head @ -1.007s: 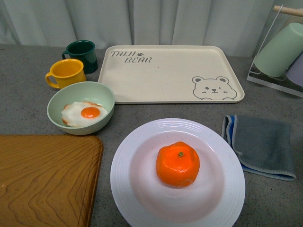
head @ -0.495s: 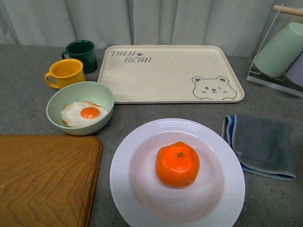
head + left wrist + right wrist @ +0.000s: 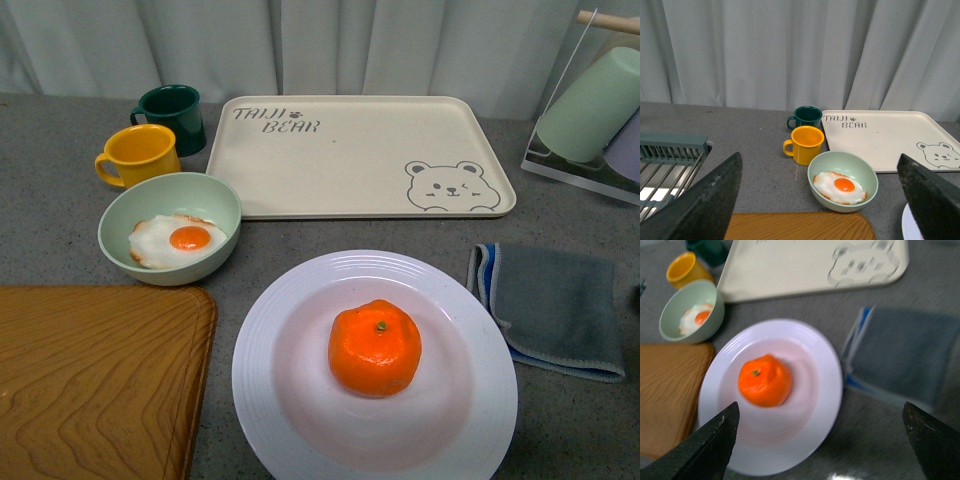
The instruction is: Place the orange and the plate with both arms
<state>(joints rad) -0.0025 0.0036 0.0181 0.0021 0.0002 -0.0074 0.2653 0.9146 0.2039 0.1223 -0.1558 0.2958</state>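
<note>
The orange [image 3: 375, 347] lies in the middle of the white plate [image 3: 460, 400] at the front of the grey table. Neither gripper shows clearly in the front view. My right gripper [image 3: 820, 440] is open and empty, hovering above the table with the plate [image 3: 810, 365] and the orange [image 3: 765, 380] below and ahead of its fingers; this view is blurred. My left gripper [image 3: 818, 156] is open and empty, held above the wooden board, facing the bowl. Only a sliver of the plate [image 3: 906, 227] shows there; the orange is out of that view.
A pale green bowl [image 3: 215, 200] with a fried egg, a yellow mug [image 3: 140, 153] and a dark green mug [image 3: 172, 115] stand at the left. A beige bear tray [image 3: 360, 155] lies behind. A wooden board [image 3: 90, 380], a grey cloth [image 3: 555, 305] and a cup rack [image 3: 595, 105] flank the plate.
The orange and plate have not moved. A small dark shape has appeared at the right edge of the front view.
</note>
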